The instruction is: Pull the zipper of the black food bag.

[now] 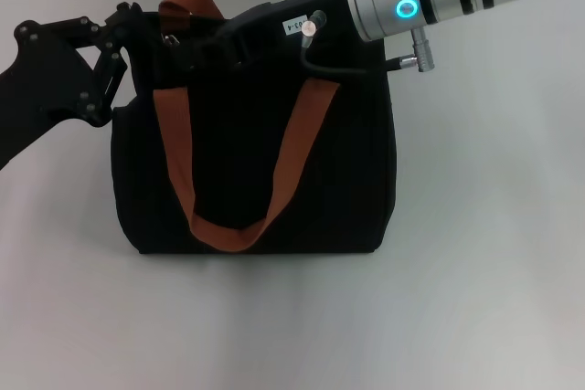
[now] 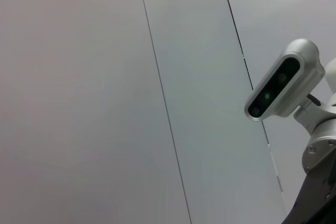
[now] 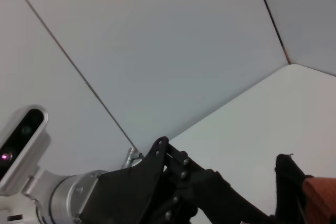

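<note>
Black fabric, soft: the black food bag [image 1: 247, 162] judged floppy; the zipper unseen; left gripper [image 1: 137, 29] at top corner, right gripper [image 1: 206, 43] on top edge, grips unclear.

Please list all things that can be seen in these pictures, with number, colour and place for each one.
bag: one, black, standing on the table in the middle of the head view.
straps: two, orange-brown; one loop hangs down the bag's front, the other shows at the bag's top.
zipper: not visible in any view.
table: one, white, under the bag.
wall: pale grey panels with thin dark seams, behind the table.
left gripper: one, black, at the bag's top left corner.
right gripper: one, black, on a silver arm with a blue light ring, reaching over the bag's top.
</note>
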Tool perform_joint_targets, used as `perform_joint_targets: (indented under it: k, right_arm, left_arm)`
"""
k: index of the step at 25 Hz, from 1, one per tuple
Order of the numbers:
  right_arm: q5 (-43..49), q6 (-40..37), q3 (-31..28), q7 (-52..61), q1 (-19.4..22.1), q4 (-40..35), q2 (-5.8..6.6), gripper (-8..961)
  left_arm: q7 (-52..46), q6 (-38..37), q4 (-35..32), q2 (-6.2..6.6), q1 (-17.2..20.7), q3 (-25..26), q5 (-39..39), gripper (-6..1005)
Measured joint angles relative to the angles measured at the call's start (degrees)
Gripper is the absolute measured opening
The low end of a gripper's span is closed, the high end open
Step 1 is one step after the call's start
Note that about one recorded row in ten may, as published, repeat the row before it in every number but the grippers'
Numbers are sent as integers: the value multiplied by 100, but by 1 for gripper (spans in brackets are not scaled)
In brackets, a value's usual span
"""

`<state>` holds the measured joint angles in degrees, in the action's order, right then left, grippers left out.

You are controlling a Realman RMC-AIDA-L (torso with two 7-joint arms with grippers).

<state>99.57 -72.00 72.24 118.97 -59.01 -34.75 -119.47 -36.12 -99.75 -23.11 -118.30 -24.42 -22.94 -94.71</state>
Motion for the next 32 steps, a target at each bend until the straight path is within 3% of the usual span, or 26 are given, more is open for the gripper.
perform_joint_targets:
  k: [12,32]
  right_arm:
    - [657,185,22,772,524,-794,-14,2]
    - [1044,-98,-154,1392,2445,-2841,7,2]
  left_arm:
    - [0,18,0,0,50,75,-4,32]
    - [4,150,-1,2,69,117,16,33]
